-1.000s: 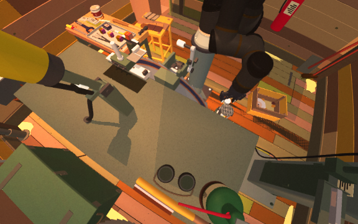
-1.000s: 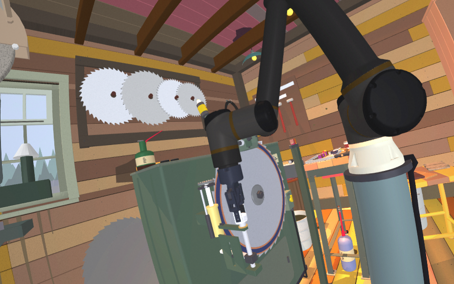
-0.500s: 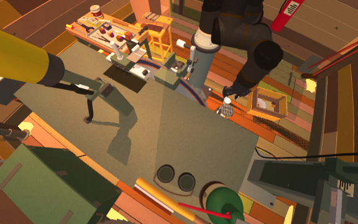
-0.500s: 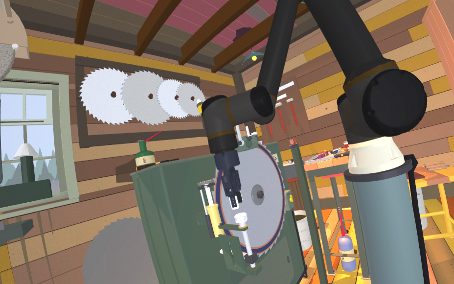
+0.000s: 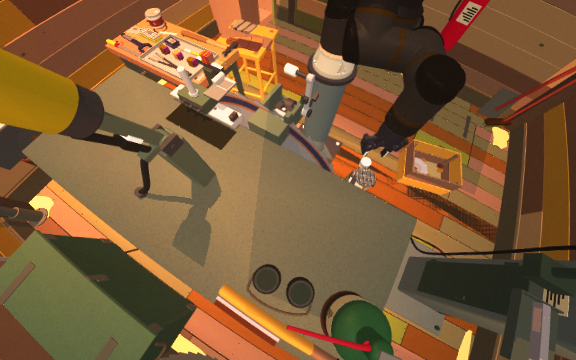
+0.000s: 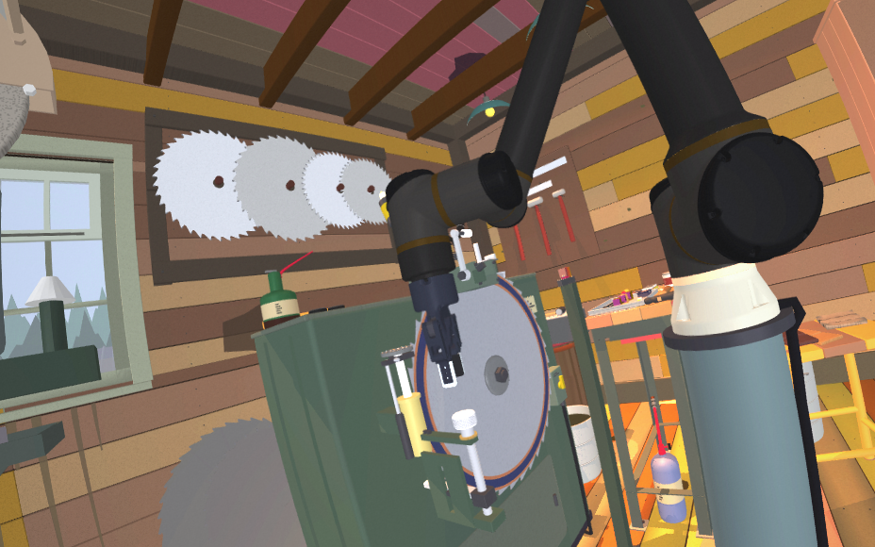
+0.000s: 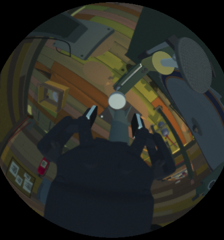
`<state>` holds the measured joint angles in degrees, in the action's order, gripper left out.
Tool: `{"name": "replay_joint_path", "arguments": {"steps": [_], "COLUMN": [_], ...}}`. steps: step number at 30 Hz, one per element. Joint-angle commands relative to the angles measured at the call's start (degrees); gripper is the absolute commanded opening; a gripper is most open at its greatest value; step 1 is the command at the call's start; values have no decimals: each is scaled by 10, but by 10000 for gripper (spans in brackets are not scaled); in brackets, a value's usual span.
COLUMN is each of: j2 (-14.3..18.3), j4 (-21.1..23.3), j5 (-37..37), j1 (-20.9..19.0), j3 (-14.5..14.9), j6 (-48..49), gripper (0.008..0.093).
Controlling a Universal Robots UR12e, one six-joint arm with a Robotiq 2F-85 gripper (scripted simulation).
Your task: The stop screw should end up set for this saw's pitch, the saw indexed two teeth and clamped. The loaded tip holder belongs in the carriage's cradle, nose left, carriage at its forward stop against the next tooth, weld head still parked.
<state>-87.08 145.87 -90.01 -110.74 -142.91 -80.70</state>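
The circular saw (image 6: 488, 381) mounted on the side of the green machine is partly hidden behind my arm and gripper; only its rim shows from above (image 5: 313, 145). The stop screw (image 6: 466, 423) is a white knob on a long white rod, standing upright in a green bracket at the saw's lower left. From above the knob (image 5: 365, 175) shows just past the machine's edge, and in the wrist camera its round top (image 7: 117, 101) sits ahead of my fingers. My gripper (image 6: 451, 373) hangs above the knob, open and empty. I cannot make out the tip holder.
On the wall behind hang several saw blades (image 6: 271, 187) on a board. A workbench with a tool tray (image 5: 178, 50) and a yellow stool (image 5: 258, 65) stand beyond the machine. An orange open box (image 5: 430, 167) sits on the floor nearby. The arm's grey pedestal (image 6: 733, 435) stands right of the saw.
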Motion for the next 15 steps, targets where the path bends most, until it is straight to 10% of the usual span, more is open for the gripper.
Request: {"name": "replay_joint_path", "arguments": {"steps": [1, 15], "j2": [0, 0], "j4": [0, 0], "j5": [0, 0], "j1": [0, 0], "j3": [0, 0], "j6": [0, 0], "gripper": [680, 435]}}
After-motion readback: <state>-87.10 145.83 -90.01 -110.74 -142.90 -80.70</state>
